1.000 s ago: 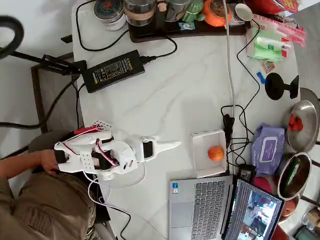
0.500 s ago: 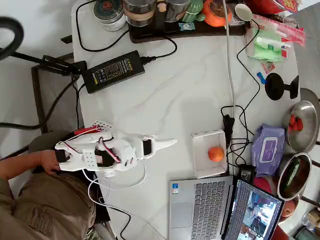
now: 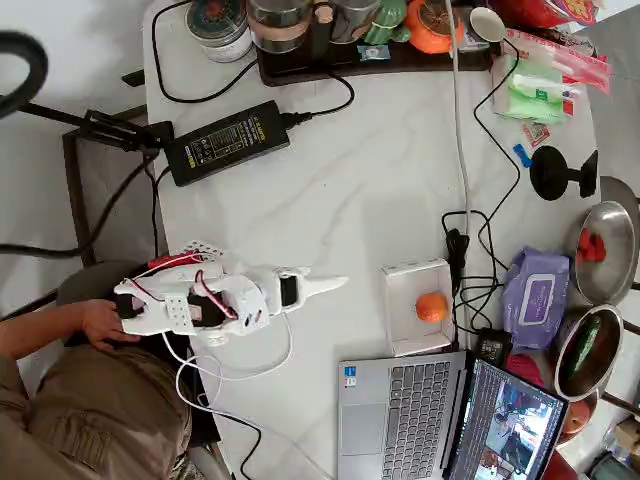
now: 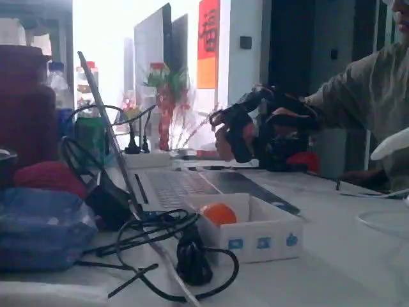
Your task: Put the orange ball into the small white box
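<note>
Ball boxed, my jaws empty and clear of it.

My gripper (image 3: 335, 287) lies low over the table (image 3: 380, 170), its jaws partly open and holding nothing, aimed toward the small white box (image 3: 417, 308) but well apart from it. I judge the placing done, since the orange ball (image 3: 432, 306) sits inside the box, near its right wall in the overhead view. The fixed view shows it nestled below the rim.
</note>
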